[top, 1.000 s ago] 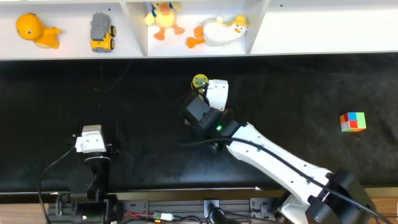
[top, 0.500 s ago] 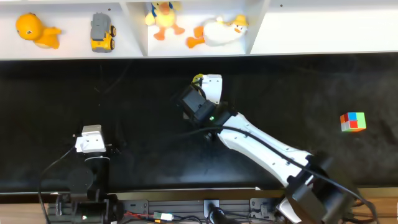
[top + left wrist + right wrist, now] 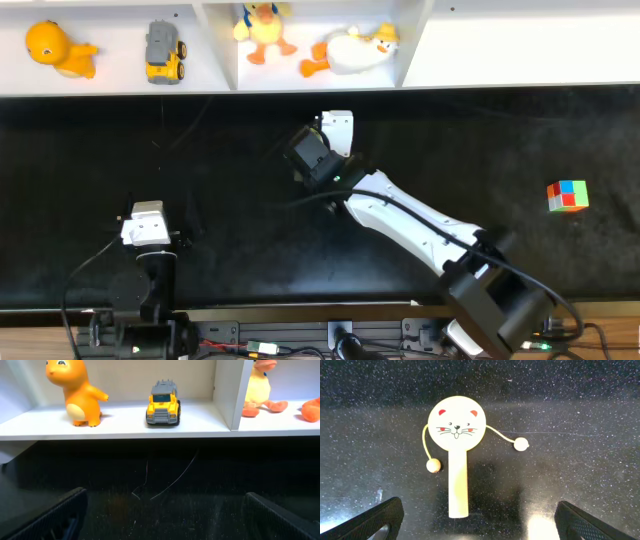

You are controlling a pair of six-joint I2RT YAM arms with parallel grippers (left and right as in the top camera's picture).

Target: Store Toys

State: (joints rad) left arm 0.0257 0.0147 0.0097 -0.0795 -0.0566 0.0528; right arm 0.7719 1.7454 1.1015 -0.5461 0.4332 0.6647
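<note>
A pale wooden rattle drum (image 3: pixel 457 427) with a cat face lies flat on the black mat, its handle (image 3: pixel 458 490) pointing toward my right gripper (image 3: pixel 479 510). Two small beads on strings hang at its sides. That gripper hangs above it, open wide, with one finger well off to each side of the handle. In the top view the right gripper (image 3: pixel 325 135) sits mid-table near the shelf and covers the toy. My left gripper (image 3: pixel 147 225) is held well above the mat at the left, open (image 3: pixel 165 500) and empty, facing the shelf.
The white shelf (image 3: pixel 320 85) along the far edge holds an orange figure (image 3: pixel 60 48), a yellow truck (image 3: pixel 165 50), a yellow duck (image 3: pixel 265 30) and a white duck (image 3: pixel 350 50). A coloured cube (image 3: pixel 567 195) lies on the mat at the far right.
My right arm has pushed its gripper farther toward the shelf, and it now covers the rattle drum that peeked out beside it a second ago. The left arm has kept still.
</note>
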